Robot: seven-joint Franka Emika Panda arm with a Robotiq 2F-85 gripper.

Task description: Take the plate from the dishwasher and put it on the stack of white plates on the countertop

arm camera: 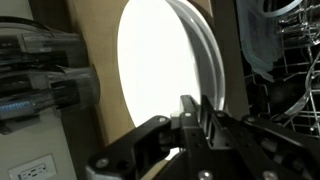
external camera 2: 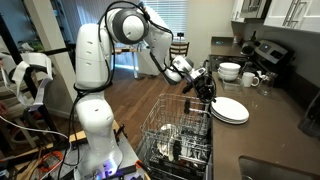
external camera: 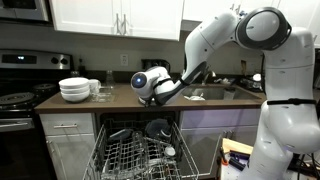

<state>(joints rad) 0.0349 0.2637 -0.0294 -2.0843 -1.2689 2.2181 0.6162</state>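
My gripper (arm camera: 198, 115) has its fingers slightly apart on the near rim of the white plate (arm camera: 165, 70). The plate lies on top of the stack of white plates, whose rims show beside it (arm camera: 213, 60). In an exterior view the gripper (external camera 2: 206, 88) is at the edge of the low stack (external camera 2: 232, 112) on the dark countertop (external camera 2: 270, 135). In an exterior view the gripper (external camera: 150, 88) is over the countertop (external camera: 120, 98) and hides the stack. The dishwasher stands open below with its wire racks pulled out in both exterior views (external camera: 130, 150) (external camera 2: 180, 135).
A pile of deep white bowls (external camera: 75, 90) (external camera 2: 230, 70) stands further along the counter, with a mug next to it. A dark grey round dish (external camera: 157, 128) stands in the rack. A stove (external camera: 20, 100) and a sink (external camera: 215, 93) flank the counter.
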